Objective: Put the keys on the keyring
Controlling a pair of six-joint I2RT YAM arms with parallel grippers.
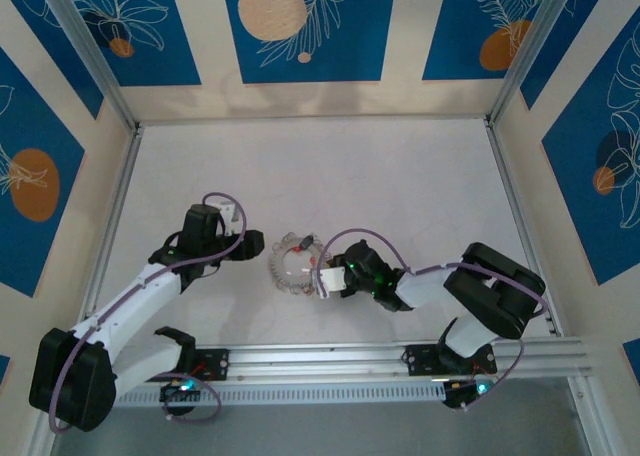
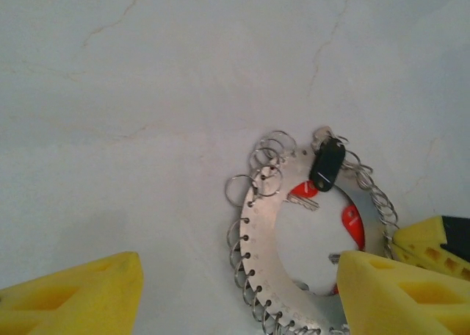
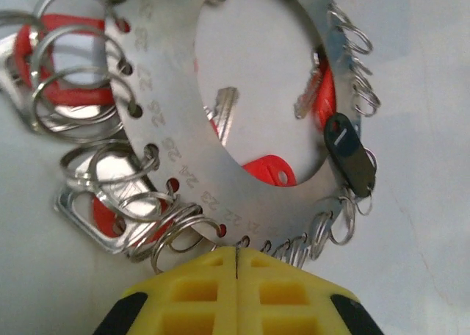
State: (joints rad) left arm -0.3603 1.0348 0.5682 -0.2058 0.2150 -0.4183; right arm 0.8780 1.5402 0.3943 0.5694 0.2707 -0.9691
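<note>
Lying flat on the white table (image 1: 400, 176) between the two arms, keyring (image 1: 293, 264): silvery numbered disc with small wire loops threaded through holes all round its rim. Red keys (image 3: 268, 170) inside the central opening and under the loops at the outer edge; black tag (image 2: 327, 164) hooked on the rim. Right gripper (image 3: 236, 265) closed, yellow pads pressed together against the ring's edge loops; whether anything is pinched, impossible to tell. Left gripper (image 2: 235, 305) agape near the ring, holding nothing.

The keyring (image 3: 183, 122) looks like brushed matte metal, the keys (image 3: 268, 170) have glossy red plastic heads, table (image 2: 147, 92) is matte white.
</note>
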